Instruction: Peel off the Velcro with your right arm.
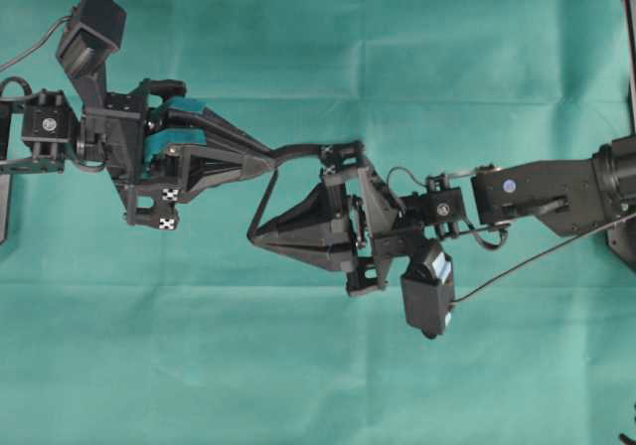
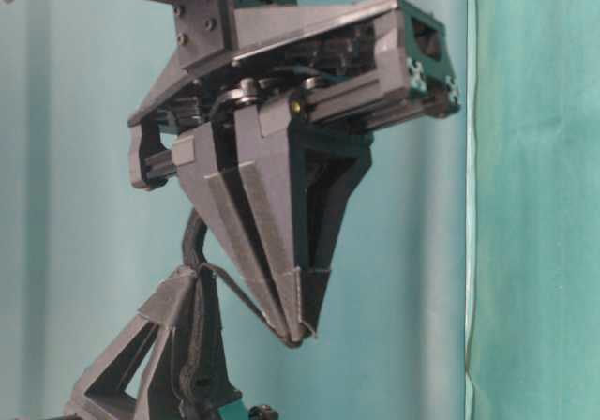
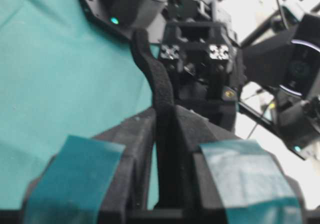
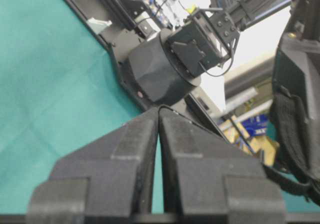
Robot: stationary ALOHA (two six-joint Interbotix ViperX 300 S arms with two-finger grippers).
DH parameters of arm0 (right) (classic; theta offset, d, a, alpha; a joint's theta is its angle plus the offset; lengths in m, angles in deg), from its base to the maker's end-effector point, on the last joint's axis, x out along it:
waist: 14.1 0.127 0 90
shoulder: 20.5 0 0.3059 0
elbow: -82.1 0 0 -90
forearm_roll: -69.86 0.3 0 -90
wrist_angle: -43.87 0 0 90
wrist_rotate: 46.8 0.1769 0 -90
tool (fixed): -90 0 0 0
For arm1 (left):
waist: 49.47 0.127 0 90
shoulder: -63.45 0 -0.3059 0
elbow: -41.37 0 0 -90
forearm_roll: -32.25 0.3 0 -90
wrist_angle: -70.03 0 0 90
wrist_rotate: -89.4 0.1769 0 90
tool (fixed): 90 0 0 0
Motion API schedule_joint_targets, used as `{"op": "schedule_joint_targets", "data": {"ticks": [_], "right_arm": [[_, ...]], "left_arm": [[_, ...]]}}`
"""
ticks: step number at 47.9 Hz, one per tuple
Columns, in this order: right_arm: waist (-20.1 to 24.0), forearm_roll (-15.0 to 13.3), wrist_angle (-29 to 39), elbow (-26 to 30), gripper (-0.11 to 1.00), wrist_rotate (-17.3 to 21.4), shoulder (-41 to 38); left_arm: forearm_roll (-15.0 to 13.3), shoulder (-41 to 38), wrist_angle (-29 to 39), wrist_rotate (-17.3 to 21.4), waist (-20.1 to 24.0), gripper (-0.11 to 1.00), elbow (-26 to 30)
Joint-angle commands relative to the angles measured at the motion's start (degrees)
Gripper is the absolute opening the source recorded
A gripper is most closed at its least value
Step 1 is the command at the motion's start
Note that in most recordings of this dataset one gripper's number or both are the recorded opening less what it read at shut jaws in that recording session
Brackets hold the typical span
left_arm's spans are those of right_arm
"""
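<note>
The thin, floppy black Velcro strap (image 1: pixel 298 150) is held in mid-air above the green cloth-covered surface (image 1: pixel 318 366), between the two arms. The left hand (image 1: pixel 273 162), black with teal finger parts, is closed on one end of the strap; the wrist view shows the fuzzy band (image 3: pixel 159 84) clamped between its fingers and curving away towards the right arm.

The all-black right hand (image 1: pixel 253 236), with long pointed wedge fingers, is fully closed just below the left hand's tips; a thin layer appears pinched at its very tip (image 2: pixel 292 337).

From the left hand one layer runs rightwards, roughly level, and a second strand (image 1: pixel 263 199) drops to the right hand's tip. The layers are judged partly separated, forming a V that opens away from the left hand.

Further peeling turns on the right hand being drawn away from the left hand, across the strap's long axis.
</note>
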Motion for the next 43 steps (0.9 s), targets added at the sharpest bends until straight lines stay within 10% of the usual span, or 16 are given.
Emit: {"op": "schedule_joint_targets", "data": {"ticks": [1, 43], "right_arm": [[1.6, 0.1, -0.2, 1.2, -0.09, 0.4, 0.4], [5.9, 1.1, 2.3, 1.3, -0.09, 1.6, -0.6]], "left_arm": [[-0.1, 0.4, -0.7, 0.1, 0.8, 0.10, 1.1], [-0.1, 0.4, -0.8, 0.0, 1.1, 0.10, 1.0]]}}
